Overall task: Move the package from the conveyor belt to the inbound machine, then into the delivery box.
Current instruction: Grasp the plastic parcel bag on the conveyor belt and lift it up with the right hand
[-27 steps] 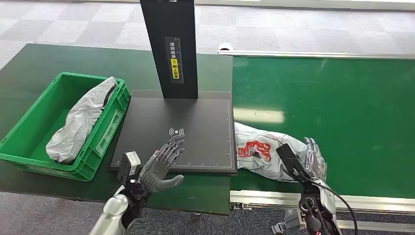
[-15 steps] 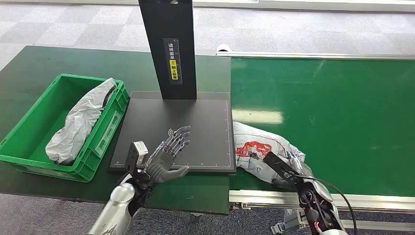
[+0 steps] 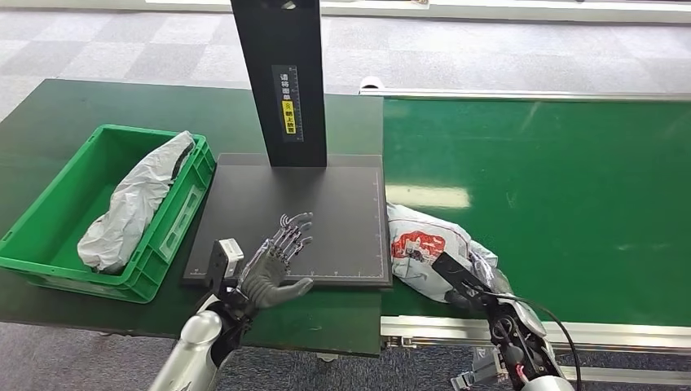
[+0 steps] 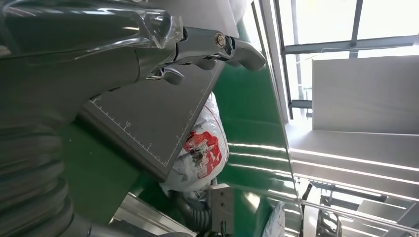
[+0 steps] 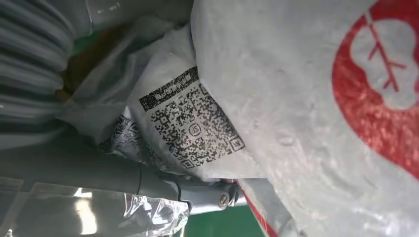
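Grey plastic, crinkled and printed with a red logo, makes up the package (image 3: 424, 248), which lies on the green conveyor belt (image 3: 570, 187) at its near edge, touching the right side of the dark inbound machine (image 3: 326, 212). The right hand (image 3: 481, 281) is on the package's near end; from the right wrist view the bag's folds and a square code label press close against the hand, and the fingers appear wrapped into the plastic, so it looks like a grip, though the fingertips themselves are hidden.

Judging by this, the task is at its first stage: the package is not yet lifted off the belt, and both the scan on the machine's flat plate and the drop into the box are left to do.

The left hand (image 3: 273, 269) hovers over the near edge of the machine's plate, holding nothing, fingers spread and pointing forward.

Further left, on the dark green table, sits the green delivery box (image 3: 49, 236). Inside it lies another grey bag (image 3: 134, 204), long and slumped, one end leaning up on the box's rim nearest the machine.
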